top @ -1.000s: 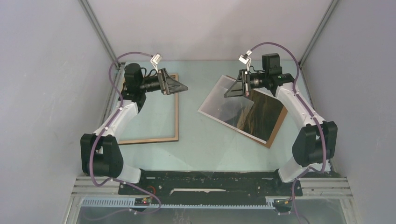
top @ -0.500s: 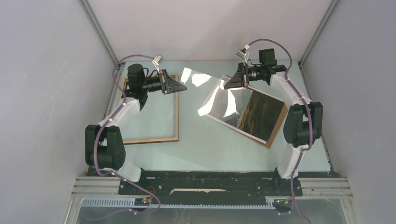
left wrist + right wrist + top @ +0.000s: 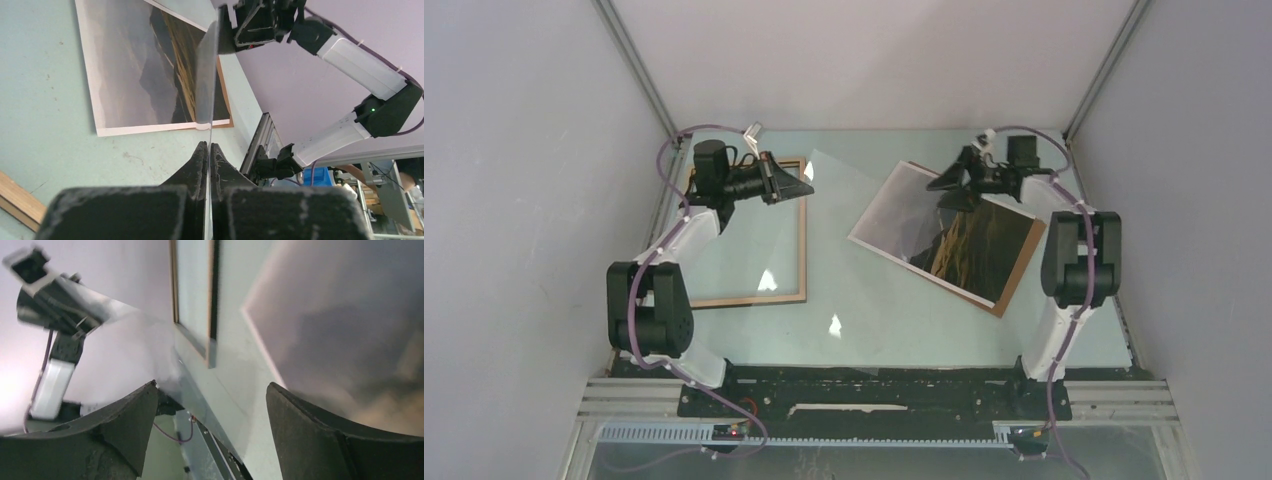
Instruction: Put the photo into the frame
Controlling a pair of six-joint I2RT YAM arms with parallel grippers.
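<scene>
Black fingers of my left gripper (image 3: 208,149) have just pinched shut on the near edge of the clear pane (image 3: 206,75), which I see edge-on running away from them toward the other arm. A second ago they stood wide and empty. Over the same second my right gripper (image 3: 211,386), which had been clamped on the pane's far side, has sprung wide and now holds nothing. So the pane has changed hands. I judge it is being taken clear of the print so the photo can be picked up, and the insertion itself has not begun.

The photo (image 3: 944,235) lies flat, picture side up, on the brown backing board (image 3: 1021,262), just below the open right gripper and well across the table from the left one. The frame (image 3: 749,298) lies flat beneath the left gripper, tan face up, apart from the photo — the pane hangs between the two
</scene>
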